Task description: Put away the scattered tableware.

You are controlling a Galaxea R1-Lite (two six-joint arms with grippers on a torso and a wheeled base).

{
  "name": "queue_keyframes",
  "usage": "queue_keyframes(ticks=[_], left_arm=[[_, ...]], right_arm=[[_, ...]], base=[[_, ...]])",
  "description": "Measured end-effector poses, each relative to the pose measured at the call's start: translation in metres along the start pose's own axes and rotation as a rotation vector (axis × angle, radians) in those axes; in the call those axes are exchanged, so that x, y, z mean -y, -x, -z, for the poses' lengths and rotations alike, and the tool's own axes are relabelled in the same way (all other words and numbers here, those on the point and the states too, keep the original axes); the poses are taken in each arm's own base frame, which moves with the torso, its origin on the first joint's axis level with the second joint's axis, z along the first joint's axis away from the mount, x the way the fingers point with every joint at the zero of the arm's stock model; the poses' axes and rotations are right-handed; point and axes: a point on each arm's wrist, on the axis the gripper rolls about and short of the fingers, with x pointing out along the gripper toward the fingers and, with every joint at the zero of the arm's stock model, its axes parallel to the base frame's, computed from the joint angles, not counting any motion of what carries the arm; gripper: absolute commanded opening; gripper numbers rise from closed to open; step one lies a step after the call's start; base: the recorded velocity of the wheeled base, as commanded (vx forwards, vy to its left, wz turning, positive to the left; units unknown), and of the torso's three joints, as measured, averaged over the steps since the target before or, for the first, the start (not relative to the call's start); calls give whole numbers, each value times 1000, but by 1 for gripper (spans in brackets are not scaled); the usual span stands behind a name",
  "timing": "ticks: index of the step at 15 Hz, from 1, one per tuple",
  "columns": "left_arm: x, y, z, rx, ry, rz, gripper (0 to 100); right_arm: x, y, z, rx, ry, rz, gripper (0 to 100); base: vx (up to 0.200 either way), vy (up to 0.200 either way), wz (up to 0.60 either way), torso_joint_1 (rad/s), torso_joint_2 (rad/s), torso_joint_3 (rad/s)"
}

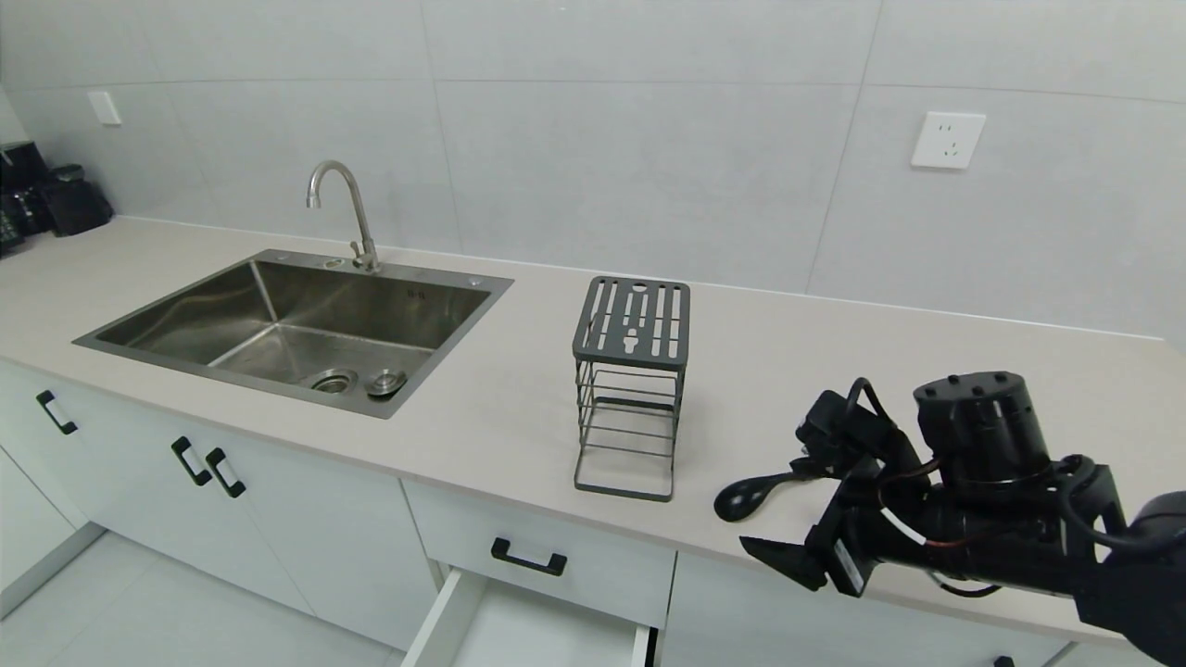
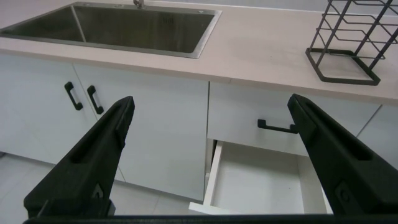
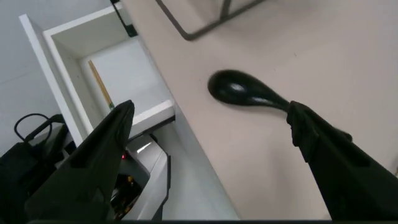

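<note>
A black spoon [image 1: 746, 496] lies on the beige counter [image 1: 500, 408] near its front edge, to the right of a dark wire rack [image 1: 630, 389]. My right gripper [image 1: 788, 519] hovers just above and in front of the spoon, open, with the spoon [image 3: 239, 88] lying between and beyond its fingers. Below the counter a white drawer [image 3: 118, 74] stands pulled out, and a thin wooden stick [image 3: 99, 84] lies inside it. My left gripper [image 2: 211, 102] is open and holds nothing, raised in front of the cabinets, facing the open drawer [image 2: 261, 180].
A steel sink [image 1: 287, 320] with a faucet [image 1: 343, 208] is set into the counter's left half. Cabinet doors with black handles [image 2: 81, 96] run under it. A shut drawer front with a black handle [image 1: 528, 558] sits above the open one. Black appliances [image 1: 56, 199] stand far left.
</note>
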Motion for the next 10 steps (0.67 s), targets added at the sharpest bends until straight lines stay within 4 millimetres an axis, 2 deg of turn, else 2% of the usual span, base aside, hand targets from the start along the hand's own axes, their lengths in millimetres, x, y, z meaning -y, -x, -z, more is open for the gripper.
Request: queue_keyframes(ticks=[4, 6, 10], left_arm=[[0, 0, 0, 0, 0, 0, 100], [0, 0, 0, 0, 0, 0, 100], [0, 0, 0, 0, 0, 0, 100]], right_arm=[[25, 2, 18, 3, -45, -37, 100], [35, -1, 23, 34, -15, -102, 100], [58, -14, 31, 29, -6, -89, 100]], base=[[0, 0, 0, 0, 0, 0], [0, 0, 0, 0, 0, 0], [0, 0, 0, 0, 0, 0]])
